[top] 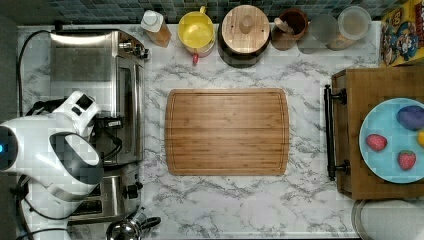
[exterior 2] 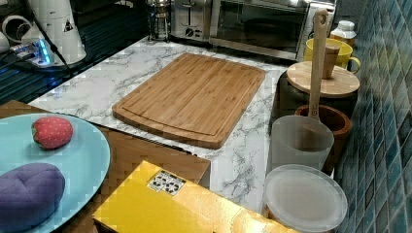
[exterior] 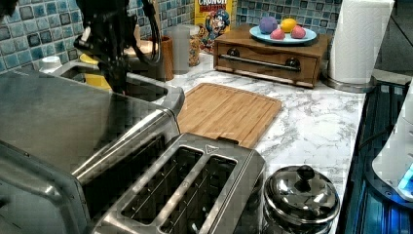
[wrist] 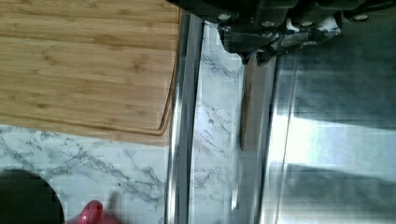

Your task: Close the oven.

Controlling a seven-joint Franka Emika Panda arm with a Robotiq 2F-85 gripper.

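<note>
oven (top: 97, 90) door shut, pincer (exterior: 116, 73) above it, grip state can't tell; cutting board (top: 227, 131) at 3 o'clock, toaster (top: 107, 192) at 6.

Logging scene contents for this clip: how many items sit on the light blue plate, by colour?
Red strawberry-shaped toys: 2
Purple rounded toy: 1
Yellow rounded toy: 1
Total: 4, all on the light blue round plate.

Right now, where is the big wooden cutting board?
The cutting board lies flat mid-counter in the top view, with the oven to the top view's left and the wooden drawer box to its right.
</note>
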